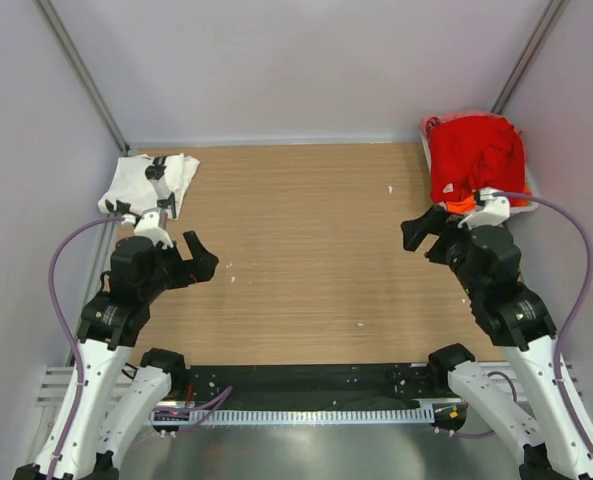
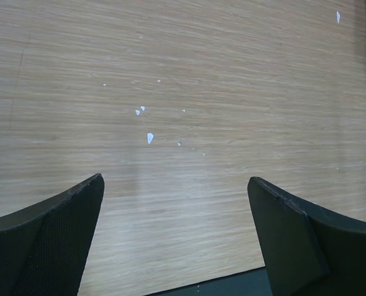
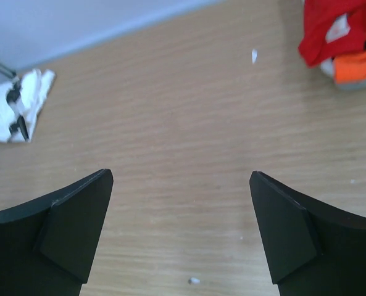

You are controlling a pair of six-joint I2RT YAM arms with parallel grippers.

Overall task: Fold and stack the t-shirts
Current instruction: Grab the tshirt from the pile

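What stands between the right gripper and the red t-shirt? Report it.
Nothing visible does. The right gripper hangs open over the wooden table; the red t-shirt lies heaped at the far right corner, atop an orange t-shirt, with only wood between them. The gripper points away from it, though.

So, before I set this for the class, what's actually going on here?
Nothing is being handled at this moment. Both arms hover over the wooden table, with the left claw and the right claw open and empty. A white t-shirt with black print lies at the far left corner. A red t-shirt is heaped over an orange t-shirt at the far right.
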